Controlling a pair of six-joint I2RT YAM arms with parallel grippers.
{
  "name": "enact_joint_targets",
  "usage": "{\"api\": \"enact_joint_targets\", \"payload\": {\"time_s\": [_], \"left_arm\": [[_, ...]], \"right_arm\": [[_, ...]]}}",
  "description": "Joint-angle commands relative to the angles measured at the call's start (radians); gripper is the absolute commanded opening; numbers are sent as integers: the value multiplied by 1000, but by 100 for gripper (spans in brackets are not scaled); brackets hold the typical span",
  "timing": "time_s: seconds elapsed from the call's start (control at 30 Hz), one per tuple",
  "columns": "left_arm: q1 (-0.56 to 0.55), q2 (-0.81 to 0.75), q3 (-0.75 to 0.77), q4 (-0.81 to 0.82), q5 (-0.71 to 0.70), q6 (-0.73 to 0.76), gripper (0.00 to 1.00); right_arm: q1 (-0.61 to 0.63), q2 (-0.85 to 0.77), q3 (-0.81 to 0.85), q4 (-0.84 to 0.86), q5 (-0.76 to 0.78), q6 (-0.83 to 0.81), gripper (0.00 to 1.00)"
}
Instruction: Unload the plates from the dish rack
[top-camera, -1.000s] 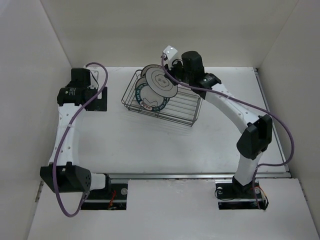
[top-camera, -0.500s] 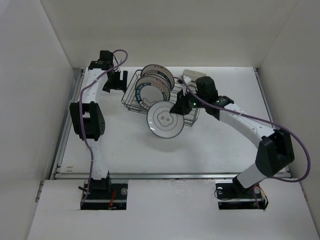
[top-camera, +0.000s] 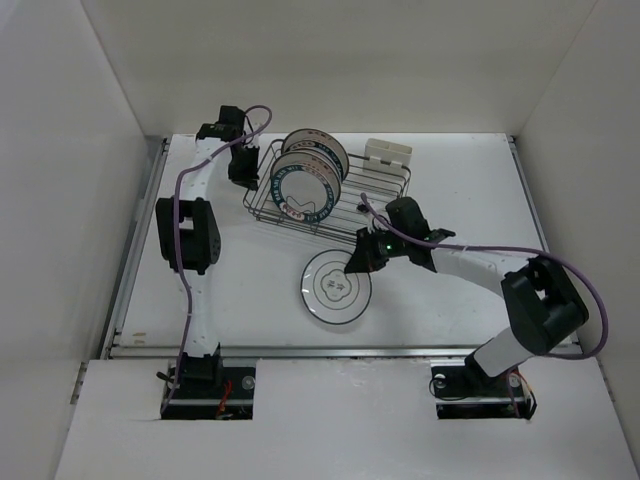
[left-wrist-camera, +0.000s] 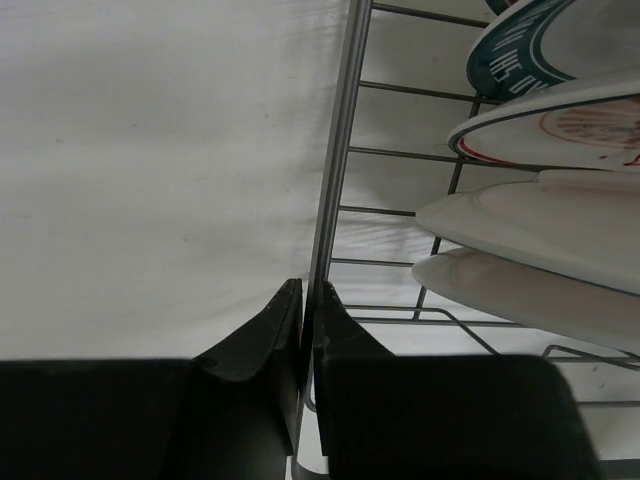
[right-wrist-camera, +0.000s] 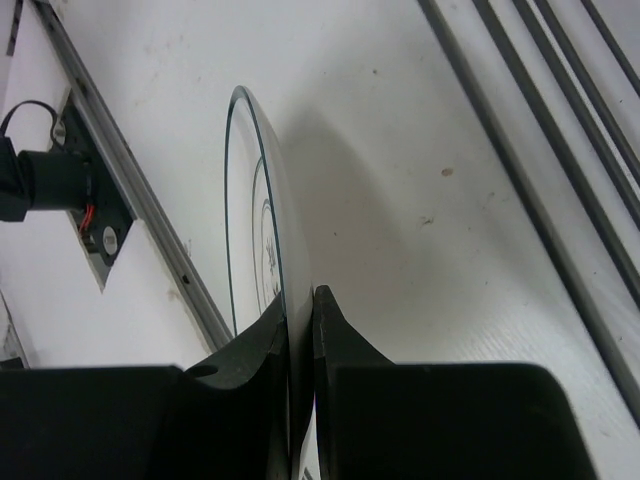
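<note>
lowered, the plate (top-camera: 333, 292) nears the bench's front edge, pinched by the right gripper (top-camera: 358, 262). next it needs laying flat, then releasing. left gripper (top-camera: 245, 172) clamps the dish rack (top-camera: 372, 203).

white teal-rimmed plate (top-camera: 336, 289), dark wire rack (top-camera: 378, 192)

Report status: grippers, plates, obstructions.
Left gripper shut on dish rack rim. Right gripper shut on plate, clear of rack. Several plates racked. Nothing blocking.

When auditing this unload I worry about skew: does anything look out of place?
The dish rack sits rotated, not square to the table; the left gripper pinches its rim wire. Nothing looks spilled or broken.
</note>
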Motion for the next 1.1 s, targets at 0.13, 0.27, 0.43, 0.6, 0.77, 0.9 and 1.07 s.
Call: {"api": "enact_joint_targets", "payload": {"time_s": [0.13,0.27,0.43,0.6,0.77,0.9,1.07], "left_arm": [[20,-68,-141,23,22,-288,0],[57,-204,-301,153,31,-418,0],[57,-301,-439,270,40,-577,0],[48,-278,-422,228,28,-577,0],[38,-268,-422,248,28,-577,0],[38,-258,-381,222,28,-546,3],[38,-278,-369,198,-18,-514,27]], "right_arm": [[7,70,17,231,8,89,0],[7,134,54,241,8,98,0],[-4,166,45,280,-33,132,0],[-34,157,14,280,-24,141,0],[-71,123,-56,302,31,164,10],[-71,114,-68,256,79,135,50],[-71,67,-56,146,140,68,66]]}}
